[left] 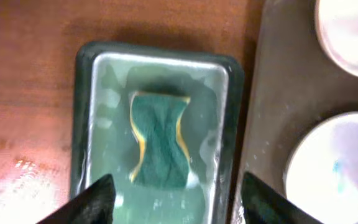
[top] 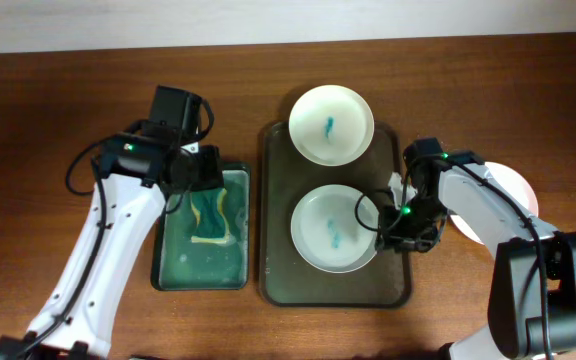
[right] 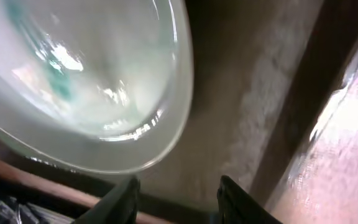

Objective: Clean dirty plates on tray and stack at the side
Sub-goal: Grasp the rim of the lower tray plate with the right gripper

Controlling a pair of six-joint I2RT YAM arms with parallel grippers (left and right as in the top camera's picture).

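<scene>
Both L fingers, R fingers spread, empty; plate by R partly cropped.

Three plates, two of them stained, one tray, one water basin, one sponge.

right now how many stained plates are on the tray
2: the far plate at the tray's top end, the near plate mid-tray beside the right end effector. None seem hidden.

White plate w/ teal smear, on dark tray, gripper spread nr rim
</scene>
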